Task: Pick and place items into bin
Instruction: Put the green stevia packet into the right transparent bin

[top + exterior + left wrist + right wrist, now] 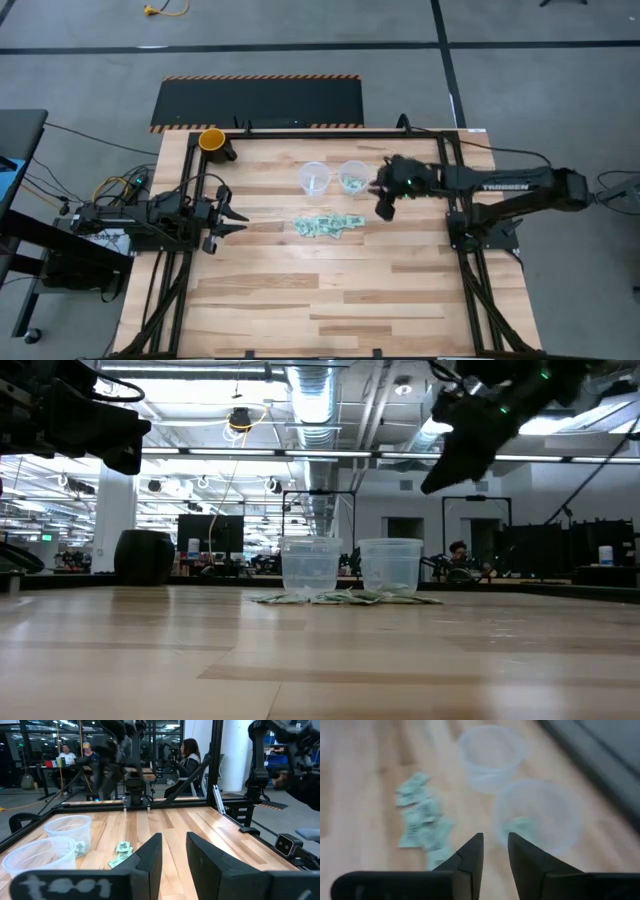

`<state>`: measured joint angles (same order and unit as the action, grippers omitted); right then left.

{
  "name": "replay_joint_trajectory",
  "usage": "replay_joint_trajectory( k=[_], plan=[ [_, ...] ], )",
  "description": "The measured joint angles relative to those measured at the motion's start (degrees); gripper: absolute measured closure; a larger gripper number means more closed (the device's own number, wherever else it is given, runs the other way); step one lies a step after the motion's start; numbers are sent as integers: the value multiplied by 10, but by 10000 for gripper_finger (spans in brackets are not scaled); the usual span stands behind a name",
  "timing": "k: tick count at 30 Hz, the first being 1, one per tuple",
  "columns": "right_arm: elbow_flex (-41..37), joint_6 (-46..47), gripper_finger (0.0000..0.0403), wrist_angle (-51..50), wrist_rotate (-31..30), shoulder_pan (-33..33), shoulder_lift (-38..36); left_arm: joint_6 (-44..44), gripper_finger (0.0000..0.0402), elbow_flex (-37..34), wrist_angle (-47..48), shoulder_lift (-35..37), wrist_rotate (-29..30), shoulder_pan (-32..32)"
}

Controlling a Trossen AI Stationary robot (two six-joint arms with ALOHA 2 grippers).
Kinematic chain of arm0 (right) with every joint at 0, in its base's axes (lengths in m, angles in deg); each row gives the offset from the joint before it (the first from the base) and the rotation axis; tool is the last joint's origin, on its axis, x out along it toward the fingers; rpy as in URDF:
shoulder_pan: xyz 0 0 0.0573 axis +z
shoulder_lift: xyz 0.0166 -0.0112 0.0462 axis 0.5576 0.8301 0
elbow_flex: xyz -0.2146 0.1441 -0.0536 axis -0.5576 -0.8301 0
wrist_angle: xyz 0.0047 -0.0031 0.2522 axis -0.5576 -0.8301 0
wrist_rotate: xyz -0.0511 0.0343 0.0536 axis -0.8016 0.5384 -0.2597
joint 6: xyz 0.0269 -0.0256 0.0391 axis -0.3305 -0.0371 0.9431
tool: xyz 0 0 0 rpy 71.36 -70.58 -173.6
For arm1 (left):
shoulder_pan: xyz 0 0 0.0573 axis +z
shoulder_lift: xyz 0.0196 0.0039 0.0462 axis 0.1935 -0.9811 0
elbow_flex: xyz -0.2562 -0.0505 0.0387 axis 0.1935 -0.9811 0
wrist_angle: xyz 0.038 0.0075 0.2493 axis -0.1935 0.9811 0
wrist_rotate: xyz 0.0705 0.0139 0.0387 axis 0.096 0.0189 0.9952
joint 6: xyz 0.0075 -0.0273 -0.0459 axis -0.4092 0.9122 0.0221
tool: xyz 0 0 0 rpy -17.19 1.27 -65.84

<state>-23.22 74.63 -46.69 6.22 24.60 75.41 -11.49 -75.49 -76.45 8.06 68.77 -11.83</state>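
- Light wooden plank table (300, 300) — the near half carries nothing.
- Scattered pile of tiny pale green-and-white crinkly pieces (328, 226) lies flat on the wood mid-table, just in front of the cups (also seen at (422, 822) and (121, 851)).
- Left gripper (240, 215), dark two-finger, hovers at the table's left side, well apart from the pile; fingers (150, 857) stand a narrow gap apart, nothing between them.
- Right gripper (384, 207), dark two-finger, hangs raised just right of the pile, near the right cup; fingers (471, 854) narrowly parted, holding nothing.
- Two clear plastic cups side by side behind the pile: the left clear cup (313, 179) looks empty; the right clear cup (353, 178) has a few green pieces in its bottom (520, 826).
- Black mug, orange-yellow inside, at the far left corner of the table.
- People sit in the room beyond (187, 757).
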Motion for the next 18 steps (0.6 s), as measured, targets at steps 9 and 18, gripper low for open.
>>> replay_joint_trajectory(
  k=[9,18],
  plan=[
    [-123,45,321,101,4,71,-6,0,324,0,0,0,0,0],
    [-126,60,321,103,-12,93,-6,0,324,0,0,0,0,0]
  ],
)
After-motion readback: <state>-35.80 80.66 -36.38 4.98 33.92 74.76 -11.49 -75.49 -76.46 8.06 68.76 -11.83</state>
